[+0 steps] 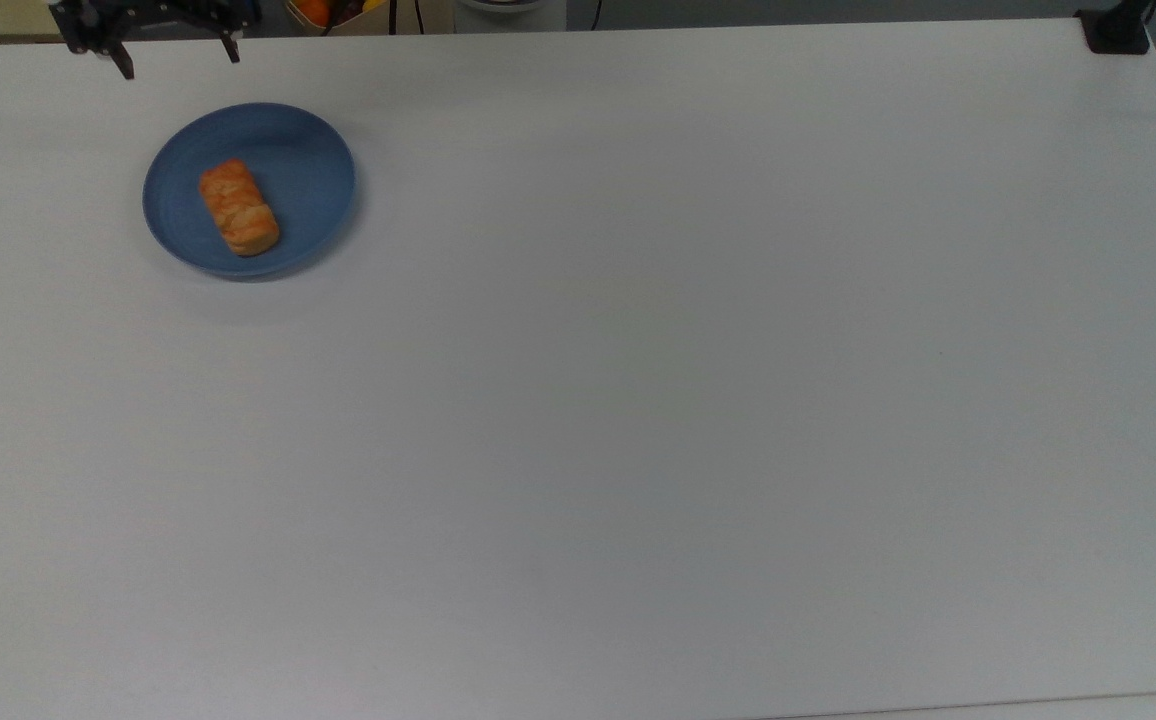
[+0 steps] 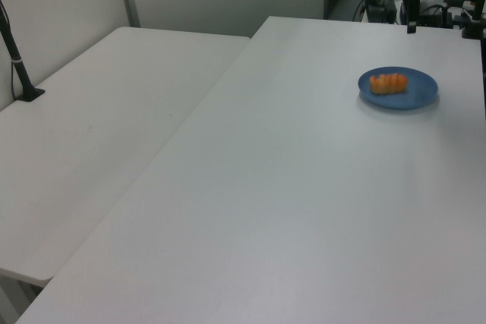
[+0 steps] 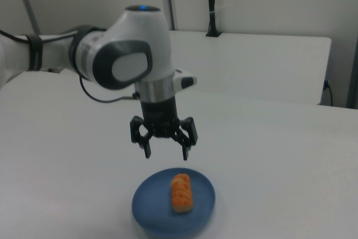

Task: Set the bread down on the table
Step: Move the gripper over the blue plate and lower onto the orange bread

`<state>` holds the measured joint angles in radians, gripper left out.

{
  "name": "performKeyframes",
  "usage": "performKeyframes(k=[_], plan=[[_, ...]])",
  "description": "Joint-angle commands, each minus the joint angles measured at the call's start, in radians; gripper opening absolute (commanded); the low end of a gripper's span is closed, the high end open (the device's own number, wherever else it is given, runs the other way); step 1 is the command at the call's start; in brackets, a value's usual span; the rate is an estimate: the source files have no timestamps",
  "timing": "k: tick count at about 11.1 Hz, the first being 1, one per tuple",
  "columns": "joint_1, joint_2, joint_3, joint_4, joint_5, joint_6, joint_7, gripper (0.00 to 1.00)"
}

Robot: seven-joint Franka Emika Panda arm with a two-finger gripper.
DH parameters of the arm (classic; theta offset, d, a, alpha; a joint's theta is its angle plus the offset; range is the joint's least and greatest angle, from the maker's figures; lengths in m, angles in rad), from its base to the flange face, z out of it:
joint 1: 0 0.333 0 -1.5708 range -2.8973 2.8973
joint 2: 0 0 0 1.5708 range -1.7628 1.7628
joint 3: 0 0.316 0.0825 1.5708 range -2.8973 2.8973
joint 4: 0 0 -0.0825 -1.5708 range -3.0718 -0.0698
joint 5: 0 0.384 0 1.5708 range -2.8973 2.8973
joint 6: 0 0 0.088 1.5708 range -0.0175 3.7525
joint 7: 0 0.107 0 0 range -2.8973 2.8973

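Small oblong golden-orange braided bread (image 1: 239, 208) lies on round blue plate (image 1: 313, 160), near white table's (image 1: 638, 400) far-left corner in top view. Black two-finger gripper (image 3: 165, 153) w/ fingers spread, empty, hovers above plate's far rim. Risk: off-centre descent could clip the rim, shove plate, roll bread.

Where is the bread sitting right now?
The bread lies on the blue plate near the top view's upper left corner of the table. In the right view the open gripper hangs above the plate, apart from it.
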<state>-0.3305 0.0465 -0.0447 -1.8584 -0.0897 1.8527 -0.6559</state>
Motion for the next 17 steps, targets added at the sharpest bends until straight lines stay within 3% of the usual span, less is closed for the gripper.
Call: performKeyframes(k=[1,5,12,13,17], plan=[[-0.008,0.021,-0.004,-0.108,-0.013,0.153,-0.022,1.0],[-0.007,0.122,-0.004,-0.117,-0.013,0.273,-0.021,1.0],[0.01,0.236,-0.004,-0.116,-0.013,0.355,-0.008,1.0],[0.01,0.245,-0.003,-0.116,-0.013,0.364,-0.01,0.97],[0.011,0.249,-0.003,-0.113,-0.013,0.361,-0.008,0.67]])
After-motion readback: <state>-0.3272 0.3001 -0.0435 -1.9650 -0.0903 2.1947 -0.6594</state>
